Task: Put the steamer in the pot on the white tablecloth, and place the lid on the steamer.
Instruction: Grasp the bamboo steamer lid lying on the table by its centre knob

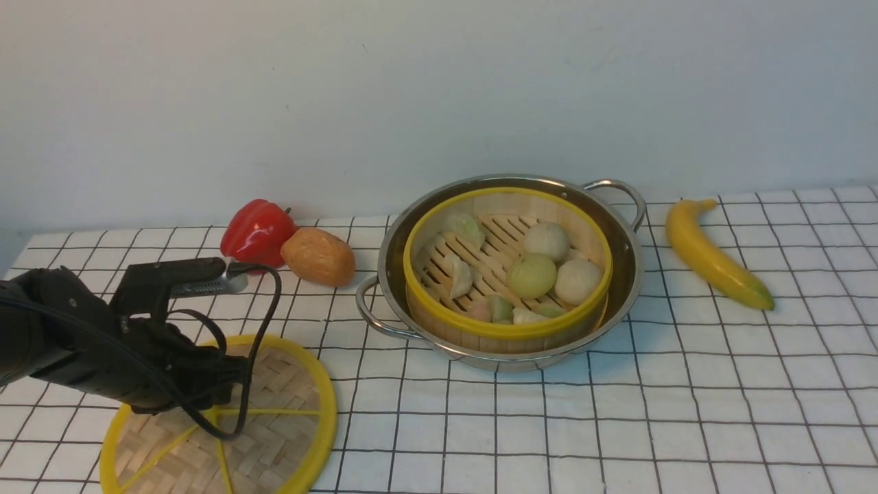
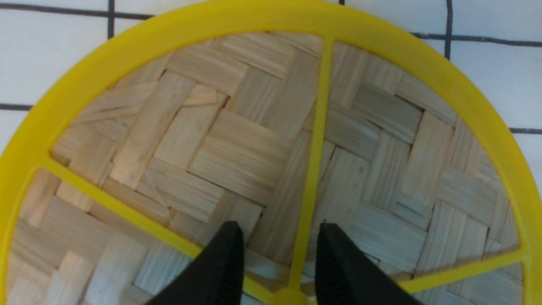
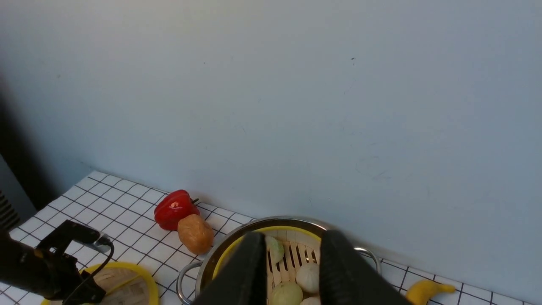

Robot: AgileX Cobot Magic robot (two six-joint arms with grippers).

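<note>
The steamer [image 1: 507,331], with pale buns and dumplings, sits inside the steel pot [image 1: 391,254] on the white tablecloth [image 1: 617,425]. The lid [image 1: 281,384] lies flat on the cloth at the front left. My left gripper [image 1: 226,384] hangs just above the lid [image 2: 237,140]. In the left wrist view it [image 2: 279,231] is open, its jaws on either side of a yellow spoke near the hub. My right gripper [image 3: 292,241] is out of the front view. It is open and empty, raised, and points nearly level, toward the wall above the steamer [image 3: 292,254] and the pot [image 3: 203,271].
A red pepper [image 1: 257,232] and a brown bread roll [image 1: 319,256] lie left of the pot. A banana [image 1: 713,255] lies to its right. A pale wall stands close behind the table.
</note>
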